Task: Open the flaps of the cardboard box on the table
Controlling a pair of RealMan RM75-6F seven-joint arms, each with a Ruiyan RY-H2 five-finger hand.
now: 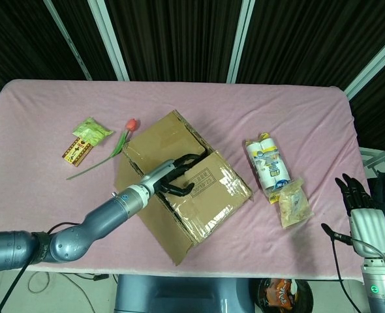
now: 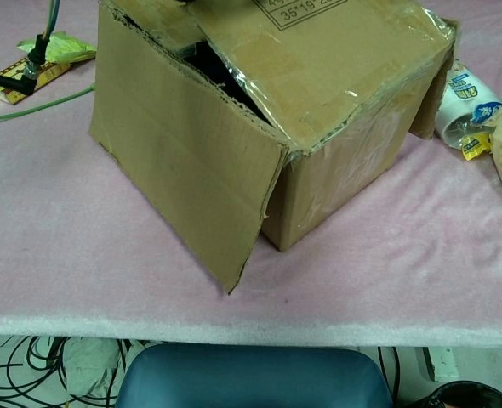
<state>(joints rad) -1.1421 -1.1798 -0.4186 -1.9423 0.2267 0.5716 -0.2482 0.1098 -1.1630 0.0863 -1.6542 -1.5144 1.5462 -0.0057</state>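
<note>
The cardboard box stands slantwise mid-table and fills the chest view. One long flap lies closed over the left half. Another flap hangs down the near side. The taped, printed flap still covers the right half, slightly raised, with a dark gap under it. My left hand reaches into that gap, its dark fingers spread along the printed flap's edge. My right hand hovers off the table's right front corner, fingers apart, holding nothing.
A red flower with a long stem, a green packet and a small patterned box lie left of the box. A sleeve of paper cups and a snack bag lie to its right.
</note>
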